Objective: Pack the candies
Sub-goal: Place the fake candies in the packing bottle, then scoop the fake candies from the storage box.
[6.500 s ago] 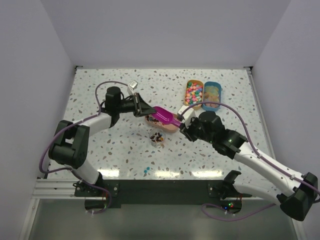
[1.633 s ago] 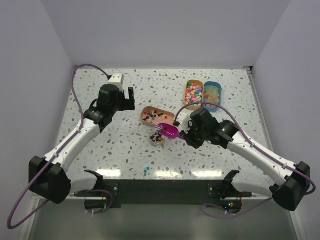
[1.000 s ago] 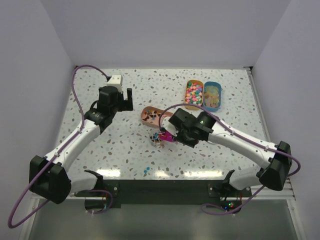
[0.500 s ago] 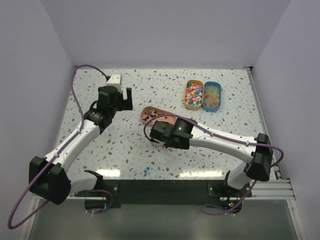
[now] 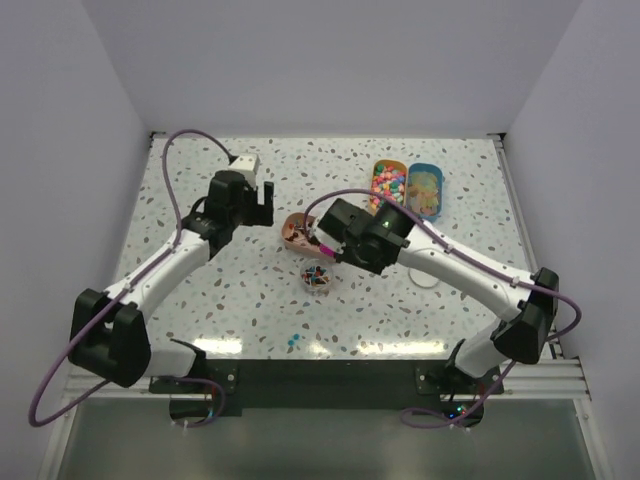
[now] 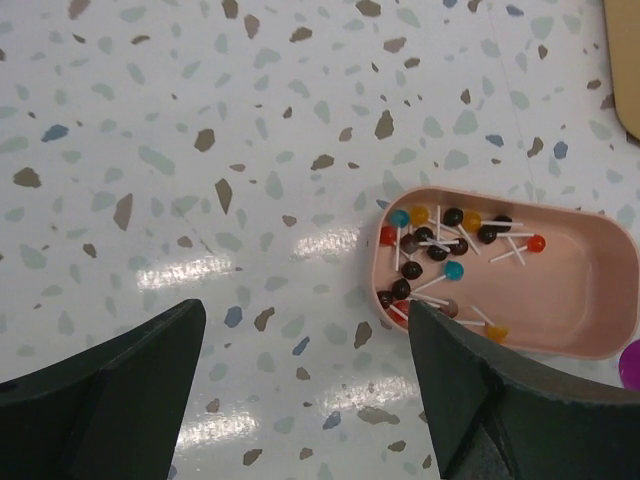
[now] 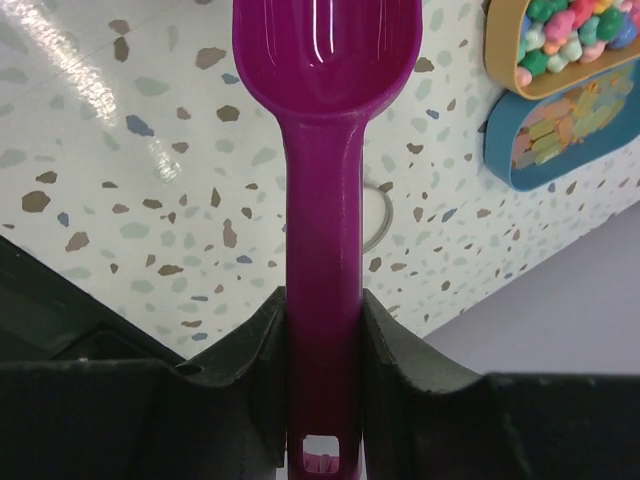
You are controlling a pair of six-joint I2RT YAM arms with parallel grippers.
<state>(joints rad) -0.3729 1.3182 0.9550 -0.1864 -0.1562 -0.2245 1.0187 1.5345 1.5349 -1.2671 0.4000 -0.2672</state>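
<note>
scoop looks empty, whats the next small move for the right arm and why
Likely tilt the purple scoop down into the pink tray and take up a load. Its bowl is empty in the right tool, and candies lie clustered at one end of that tray, close beside the scoop.

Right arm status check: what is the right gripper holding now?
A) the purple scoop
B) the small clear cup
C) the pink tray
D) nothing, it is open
A: in the right wrist view, the right gripper has both fingers closed against the handle of the purple scoop.
</note>
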